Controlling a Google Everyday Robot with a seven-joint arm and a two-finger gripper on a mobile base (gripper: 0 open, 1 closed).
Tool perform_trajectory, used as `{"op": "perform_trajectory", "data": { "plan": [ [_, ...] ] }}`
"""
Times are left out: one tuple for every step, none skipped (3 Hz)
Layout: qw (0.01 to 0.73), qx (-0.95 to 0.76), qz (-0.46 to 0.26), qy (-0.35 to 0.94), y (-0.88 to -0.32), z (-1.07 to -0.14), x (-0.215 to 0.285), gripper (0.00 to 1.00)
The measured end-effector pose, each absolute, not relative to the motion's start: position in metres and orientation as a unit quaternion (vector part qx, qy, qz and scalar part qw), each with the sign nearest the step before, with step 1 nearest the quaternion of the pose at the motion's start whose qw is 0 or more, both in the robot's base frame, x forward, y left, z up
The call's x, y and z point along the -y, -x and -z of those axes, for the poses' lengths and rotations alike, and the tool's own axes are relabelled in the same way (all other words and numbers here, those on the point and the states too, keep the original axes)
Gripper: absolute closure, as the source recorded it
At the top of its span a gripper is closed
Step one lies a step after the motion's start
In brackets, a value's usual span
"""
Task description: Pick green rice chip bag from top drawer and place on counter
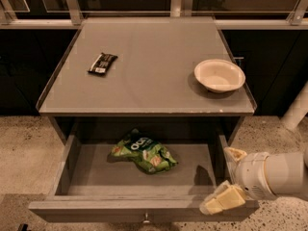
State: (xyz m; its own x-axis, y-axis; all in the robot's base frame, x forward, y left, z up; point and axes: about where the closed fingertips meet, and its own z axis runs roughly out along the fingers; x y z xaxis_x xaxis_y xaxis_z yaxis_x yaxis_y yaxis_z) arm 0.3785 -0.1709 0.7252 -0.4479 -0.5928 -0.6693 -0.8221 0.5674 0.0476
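Note:
The green rice chip bag [143, 152] lies crumpled on the floor of the open top drawer [91, 177], a little left of its middle. The counter [149, 66] sits directly above the drawer. My gripper [227, 178] is at the drawer's front right corner, over its right wall, well to the right of the bag. Its two pale fingers are spread apart with nothing between them. One fingertip [235, 154] is near the right wall, the other hangs over the drawer's front edge.
A small black wrapper bar [102, 63] lies on the counter's left part. A white bowl [219, 75] stands near its right edge. A metal knob [146, 220] is on the drawer front. Dark cabinets flank the counter; speckled floor lies below.

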Motion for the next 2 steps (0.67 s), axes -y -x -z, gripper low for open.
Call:
{"op": "perform_trajectory", "data": {
  "plan": [
    [0.378,-0.811,-0.201,0.400,-0.417,-0.714,0.150,0.00],
    [0.421,-0.791,-0.210,0.390,-0.452,-0.712,0.127,0.00]
  ]
}}
